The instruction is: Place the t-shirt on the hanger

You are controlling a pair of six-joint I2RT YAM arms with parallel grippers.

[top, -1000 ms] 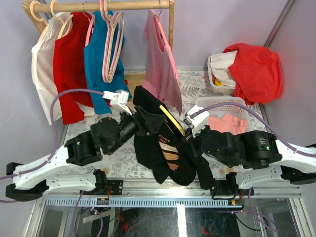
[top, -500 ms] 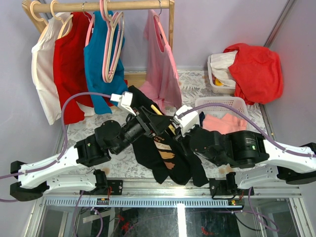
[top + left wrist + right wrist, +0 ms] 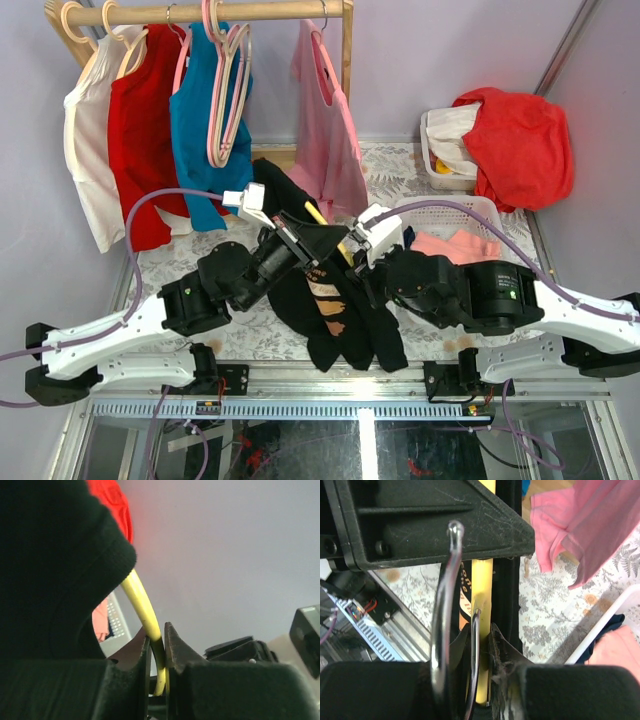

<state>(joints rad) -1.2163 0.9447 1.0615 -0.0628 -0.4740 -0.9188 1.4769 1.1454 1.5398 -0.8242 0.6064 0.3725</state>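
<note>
Black soft-cloth short-sleeved t-shirt [image 3: 320, 345] w/ pale gold print hangs betw. both arms, draped over one end of the thin yellow plastic hanger [image 3: 313, 212]; left gripper [image 3: 157, 632] clenched on hanger's yellow arm; right gripper [image 3: 482, 630] clamped at base of metal hook [image 3: 442, 615].

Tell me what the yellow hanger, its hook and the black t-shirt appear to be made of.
The hanger: likely plastic, a smooth, evenly yellow, slightly glossy rod. Its hook: metal, a bright silvery wire with sharp reflections. The t-shirt: soft knit cloth, perhaps cotton, matte black with a fuzzy edge, draping in loose folds.
</note>
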